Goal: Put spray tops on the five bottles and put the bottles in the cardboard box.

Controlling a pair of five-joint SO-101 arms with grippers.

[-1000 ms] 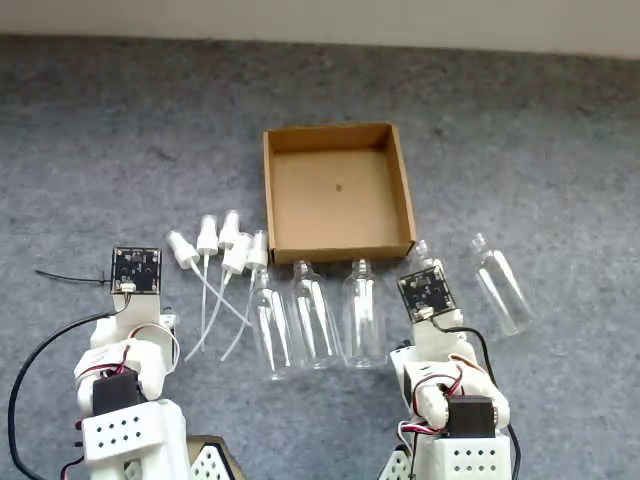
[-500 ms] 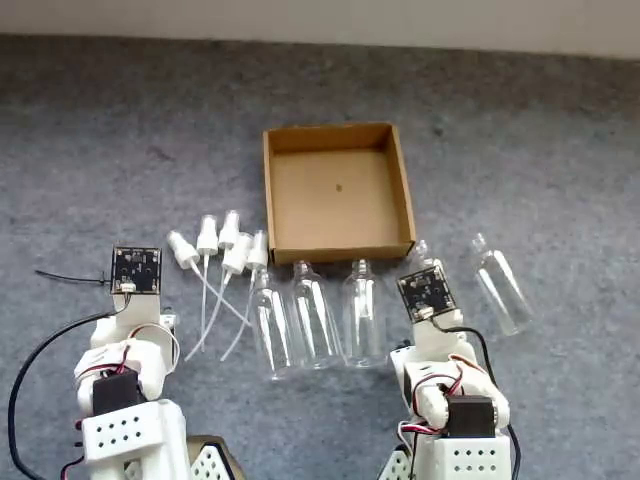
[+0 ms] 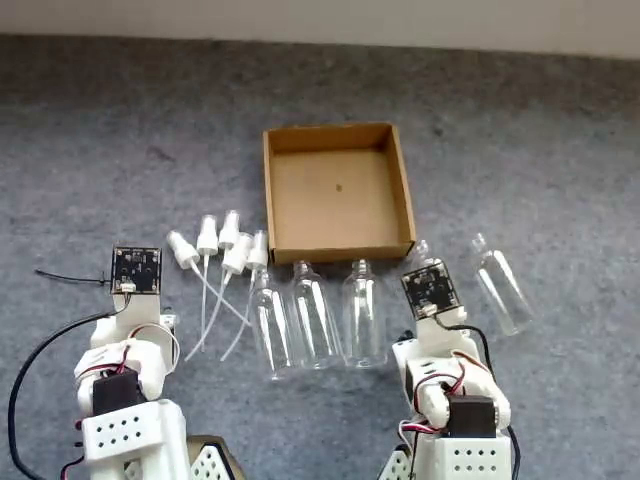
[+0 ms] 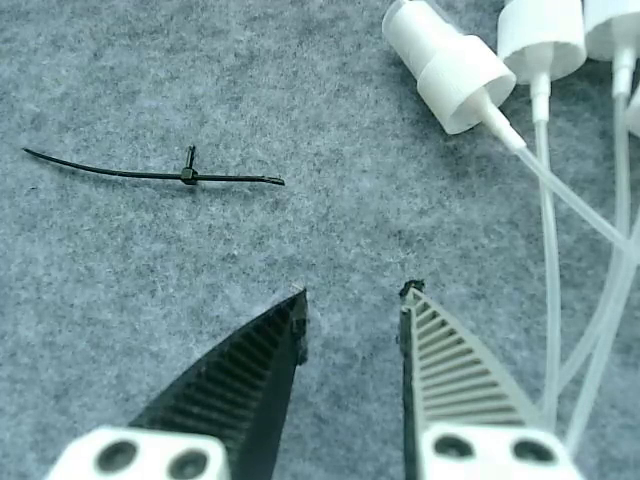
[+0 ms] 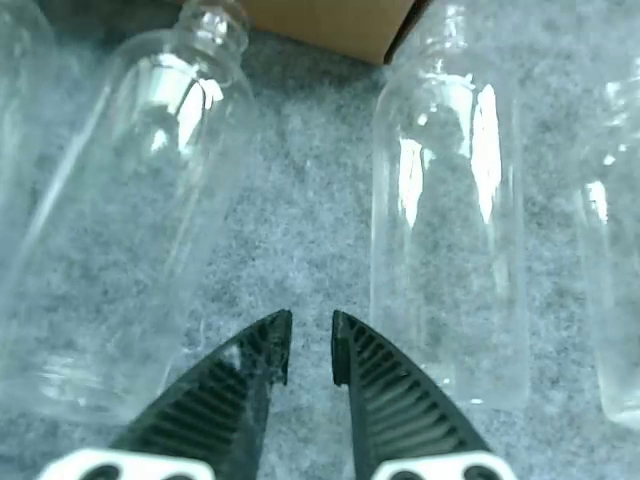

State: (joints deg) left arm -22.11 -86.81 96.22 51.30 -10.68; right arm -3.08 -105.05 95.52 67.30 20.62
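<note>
The open cardboard box point(image 3: 338, 190) lies at the middle back. Several white spray tops point(image 3: 215, 245) with long tubes lie left of its front corner. Three clear bottles point(image 3: 312, 315) lie side by side in front of the box, a fourth point(image 3: 420, 250) pokes out from under the right arm, and a fifth point(image 3: 500, 283) lies farther right. My left gripper point(image 4: 352, 305) is open and empty over carpet, short of the spray tops point(image 4: 450, 65). My right gripper point(image 5: 310, 345) hovers between two bottles point(image 5: 130, 230) point(image 5: 450, 230), with only a narrow gap between its fingertips and nothing held.
A black cable tie point(image 4: 150, 172) lies on the grey carpet, left of the left arm point(image 3: 135, 275). The box's front corner point(image 5: 330, 25) lies just beyond the bottle necks. Bare carpet stretches around the box and to the far right.
The right arm's wrist has shifted slightly up and to the right in the high view. The left arm, bottles and spray tops have stayed put.
</note>
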